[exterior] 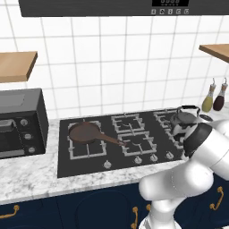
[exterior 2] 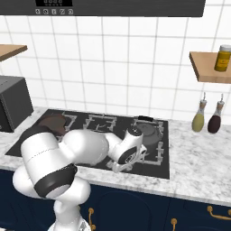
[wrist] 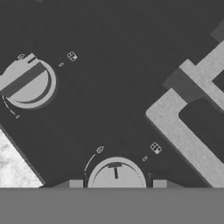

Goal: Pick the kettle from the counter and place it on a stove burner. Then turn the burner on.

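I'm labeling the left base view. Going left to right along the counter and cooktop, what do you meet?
Black oven → frying pan → kettle → two bottles, all along the counter.

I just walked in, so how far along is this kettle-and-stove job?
The kettle already sits on a back right burner of the stove, so that part looks done. Now the gripper straddles a front knob. Still left: gripping and turning that knob to switch the burner on.
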Available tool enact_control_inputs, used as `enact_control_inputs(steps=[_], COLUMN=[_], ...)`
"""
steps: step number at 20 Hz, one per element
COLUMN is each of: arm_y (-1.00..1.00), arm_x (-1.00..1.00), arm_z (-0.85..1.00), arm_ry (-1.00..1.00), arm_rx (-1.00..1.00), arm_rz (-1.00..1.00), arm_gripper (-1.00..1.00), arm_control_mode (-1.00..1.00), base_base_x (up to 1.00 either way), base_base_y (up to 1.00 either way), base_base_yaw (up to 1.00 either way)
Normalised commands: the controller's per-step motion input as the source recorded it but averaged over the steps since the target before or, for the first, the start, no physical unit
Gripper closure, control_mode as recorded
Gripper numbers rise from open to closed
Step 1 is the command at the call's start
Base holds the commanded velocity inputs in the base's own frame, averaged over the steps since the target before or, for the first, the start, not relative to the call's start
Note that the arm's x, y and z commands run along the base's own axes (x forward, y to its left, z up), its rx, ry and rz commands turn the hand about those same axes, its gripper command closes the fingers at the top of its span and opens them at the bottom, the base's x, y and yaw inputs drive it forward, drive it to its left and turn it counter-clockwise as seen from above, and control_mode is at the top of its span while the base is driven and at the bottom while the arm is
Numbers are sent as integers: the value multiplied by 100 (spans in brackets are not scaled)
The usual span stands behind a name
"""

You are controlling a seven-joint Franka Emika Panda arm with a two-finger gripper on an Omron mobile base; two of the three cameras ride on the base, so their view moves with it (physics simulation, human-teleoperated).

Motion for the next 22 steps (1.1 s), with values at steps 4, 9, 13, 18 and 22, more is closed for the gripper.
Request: enact_control_inputs(steps=[4, 9, 13, 18, 22], arm_y=[5, 0, 0, 0, -3], arm_x=[0, 0, 0, 0, 0], arm_z=[-9, 0, 15, 40, 67], arm_ry=[0, 0, -4, -17, -28], arm_rx=[-9, 0, 0, 0, 0], arm_rz=[25, 0, 0, 0, 0], arm_gripper=[-100, -100, -100, -100, -100], arm_control_mode=[-100, -100, -100, -100, -100], base_base_x=[0, 0, 0, 0, 0], base_base_y=[0, 0, 0, 0, 0], base_base_yaw=[0, 0, 0, 0, 0])
